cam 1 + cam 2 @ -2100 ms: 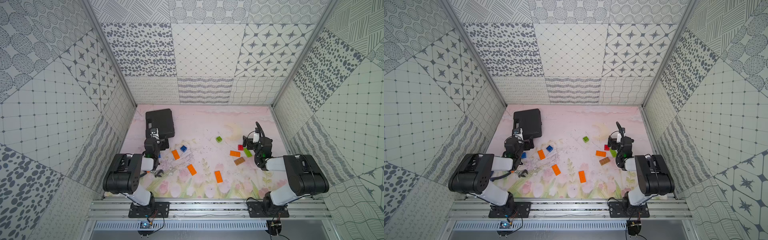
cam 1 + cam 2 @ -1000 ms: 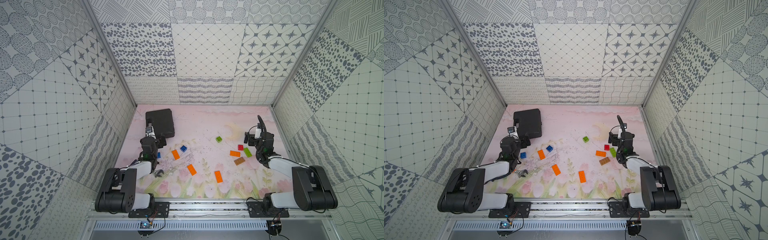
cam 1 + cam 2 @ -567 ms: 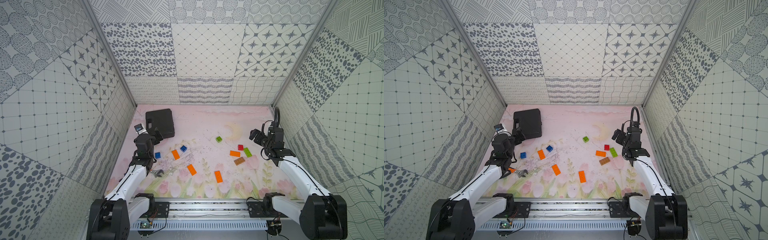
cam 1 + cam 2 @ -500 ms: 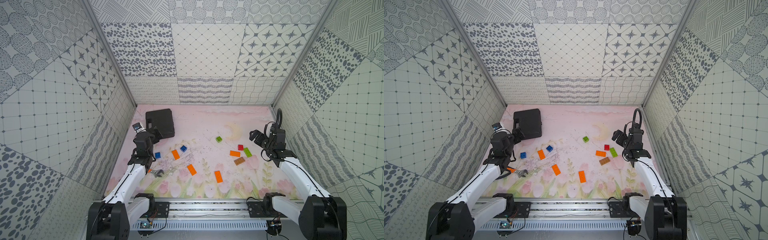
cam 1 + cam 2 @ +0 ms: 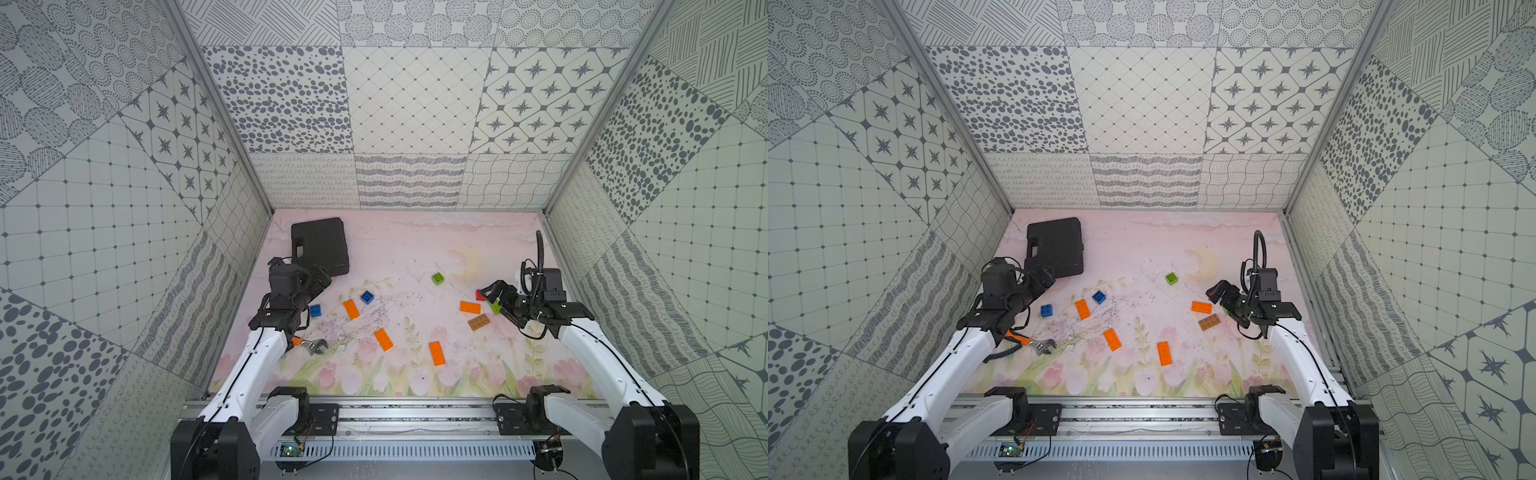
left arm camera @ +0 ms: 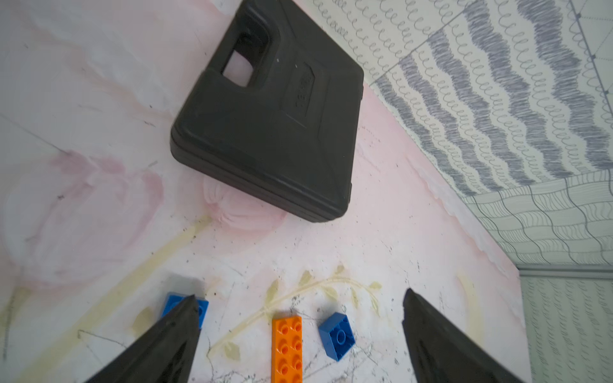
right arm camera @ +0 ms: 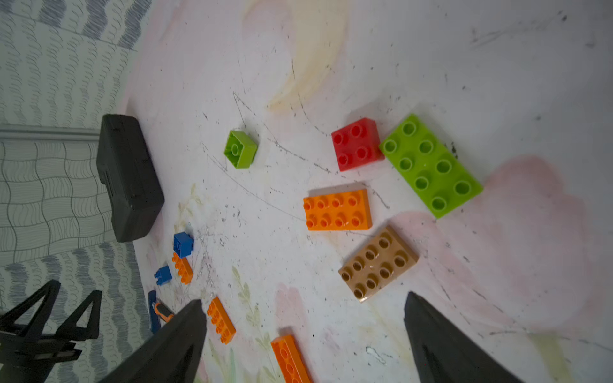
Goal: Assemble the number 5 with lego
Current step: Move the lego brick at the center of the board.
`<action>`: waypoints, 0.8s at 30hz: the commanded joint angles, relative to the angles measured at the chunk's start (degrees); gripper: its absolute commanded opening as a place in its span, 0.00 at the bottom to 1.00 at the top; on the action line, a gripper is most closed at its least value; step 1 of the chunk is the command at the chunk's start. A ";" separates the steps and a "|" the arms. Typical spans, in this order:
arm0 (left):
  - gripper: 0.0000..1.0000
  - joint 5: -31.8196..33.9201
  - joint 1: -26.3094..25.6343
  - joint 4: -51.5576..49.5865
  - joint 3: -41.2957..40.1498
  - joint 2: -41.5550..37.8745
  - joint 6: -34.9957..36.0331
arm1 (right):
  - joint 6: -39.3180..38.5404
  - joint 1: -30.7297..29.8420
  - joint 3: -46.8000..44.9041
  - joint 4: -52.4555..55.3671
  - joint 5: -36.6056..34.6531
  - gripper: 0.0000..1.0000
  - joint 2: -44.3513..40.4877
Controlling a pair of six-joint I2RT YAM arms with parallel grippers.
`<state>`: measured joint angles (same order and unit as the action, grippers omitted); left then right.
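Lego bricks [image 5: 470, 307] scattered loose across the pink mat [image 5: 415, 249], left gripper [image 6: 300, 295] near the black case [image 6: 265, 132], right gripper [image 7: 304, 297] near the red square brick [image 7: 356, 144], both spread wide and empty.

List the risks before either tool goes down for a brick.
1. The red square and the green oblong lie touching or nearly so, near the open right tool; closing on one may drag the other.
2. The green square appears to show its hollow underside, so it probably needs turning before joining.
3. The wrench lies partly under the left arm; a low sweep could snag it.
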<state>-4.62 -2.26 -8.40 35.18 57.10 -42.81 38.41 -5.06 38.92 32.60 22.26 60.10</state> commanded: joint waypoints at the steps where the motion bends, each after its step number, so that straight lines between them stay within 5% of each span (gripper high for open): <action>1: 0.99 -16.24 -2.85 0.19 -2.51 -0.22 -6.84 | 1.39 -6.64 -0.30 4.12 -5.10 0.97 -1.08; 9: 0.99 -12.69 -19.69 -2.21 -1.97 1.81 -3.50 | 10.92 -27.56 -3.20 -0.93 -12.33 0.93 4.00; 18: 0.99 -7.85 -35.09 -1.49 -1.79 3.73 -1.42 | 10.51 -34.36 -0.75 1.00 -17.19 0.80 7.72; 24: 0.99 -5.03 -39.51 -0.98 -0.52 5.75 -0.74 | 9.89 -39.49 0.72 -3.26 -15.08 0.76 12.61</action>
<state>-13.04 -38.83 -9.63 33.50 61.71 -45.45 48.23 -42.54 37.17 32.25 7.38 70.63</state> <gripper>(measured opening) 0.987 0.760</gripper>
